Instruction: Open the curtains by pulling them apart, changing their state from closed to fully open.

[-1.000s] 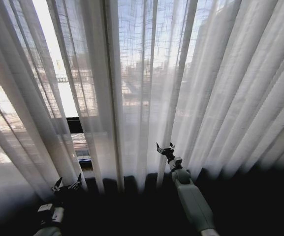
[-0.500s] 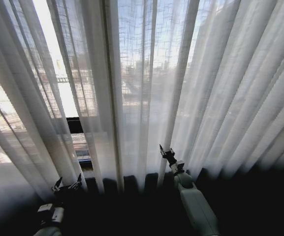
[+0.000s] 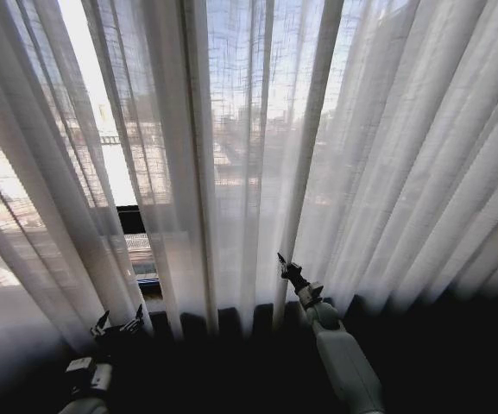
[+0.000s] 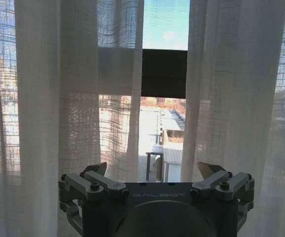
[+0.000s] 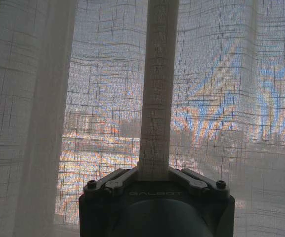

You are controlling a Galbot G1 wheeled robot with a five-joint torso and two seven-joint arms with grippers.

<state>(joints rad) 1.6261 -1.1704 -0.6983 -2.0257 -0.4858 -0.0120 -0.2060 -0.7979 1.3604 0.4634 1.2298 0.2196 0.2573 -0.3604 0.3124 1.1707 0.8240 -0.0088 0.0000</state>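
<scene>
Sheer white curtains (image 3: 257, 147) hung in long vertical pleats across the whole window, the weave an open, linen-like grid through which daylight and blurred buildings showed. Where the fabric folded double it read as opaque cream bands; between folds it was nearly transparent. The lower hem fell into shadow around both arms.

Right gripper (image 3: 285, 266): raised at the foot of the central panels, its grey forearm slanting up from below. In the right wrist view the right gripper (image 5: 154, 173) had its jaws drawn together on one narrow, thick pleat (image 5: 158, 89) of the curtains, which rose straight up from between the two linked metal fingers (image 5: 116, 181). The pinched pleat was a flat, dense strip with a fine cross-hatched texture; looser translucent cloth spread to either side of the jaws.

Left gripper (image 3: 119, 326): low, in front of the curtains, apart from the fabric. In the left wrist view the left gripper (image 4: 154, 174) had its jaws spread wide with nothing between them, the pointed dark fingertips (image 4: 97, 169) standing well apart. Directly ahead of these jaws a narrow gap (image 4: 164, 89) divided two curtain panels, exposing a dark horizontal window frame bar (image 4: 164, 73), blue sky above it and sunlit rooftops below. The panels beside the gap hung in soft rounded folds.
</scene>
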